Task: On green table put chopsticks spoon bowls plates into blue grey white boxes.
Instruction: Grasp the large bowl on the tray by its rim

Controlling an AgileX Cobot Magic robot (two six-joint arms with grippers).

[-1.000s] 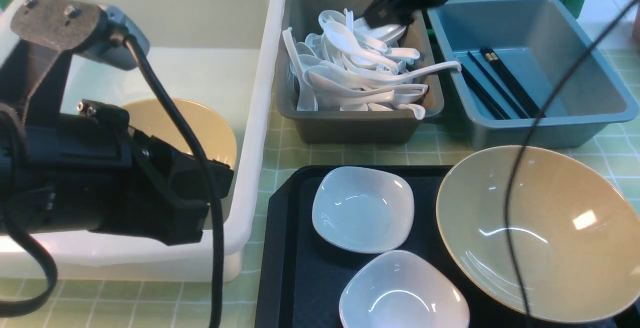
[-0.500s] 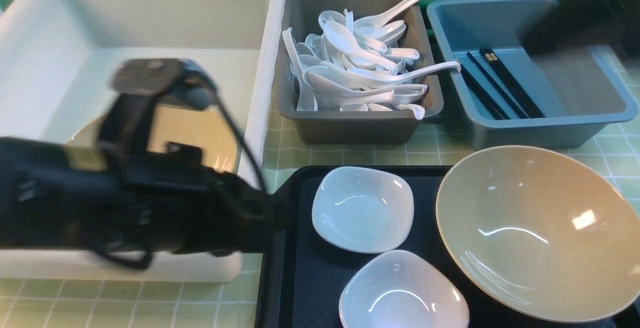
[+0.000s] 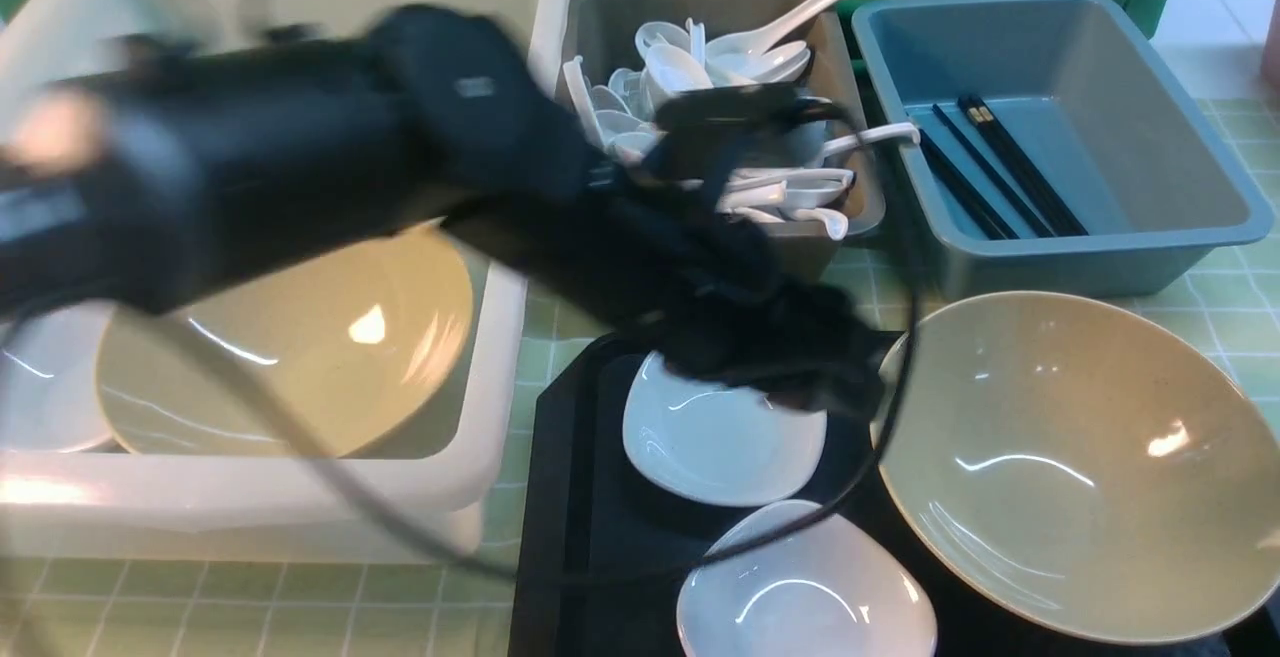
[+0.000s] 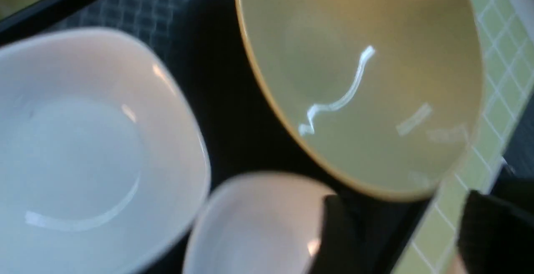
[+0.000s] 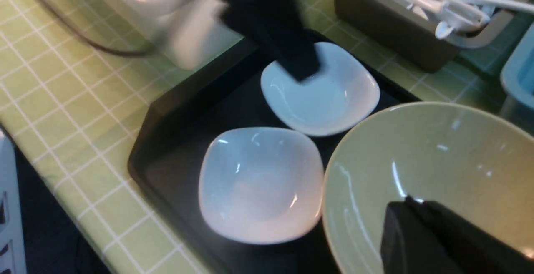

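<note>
Front view: white box [image 3: 500, 367] on left holds one tan bowl [image 3: 300, 357]; black tray [image 3: 570, 497] carries two white dishes [image 3: 800, 597] and one larger bowl [image 3: 1080, 477]. Left claw [image 4: 400, 228] spread over far dish [image 3: 720, 447]; right claw [image 5: 402, 217] pressed together.

**Green check table: three boxes, one tray**

Table [image 3: 250, 617] has a light green grid cloth. Three boxes stand on it in a row at the far side: white box [image 3: 250, 492] on the left, the biggest; grey box [image 3: 620, 17] in the middle; blue box [image 3: 1100, 267] on the right. Strips of cloth show between them. Black tray [image 3: 560, 497] lies on the near side, in front of grey and blue boxes, just beside white box, cut off by the front view's bottom edge
</note>
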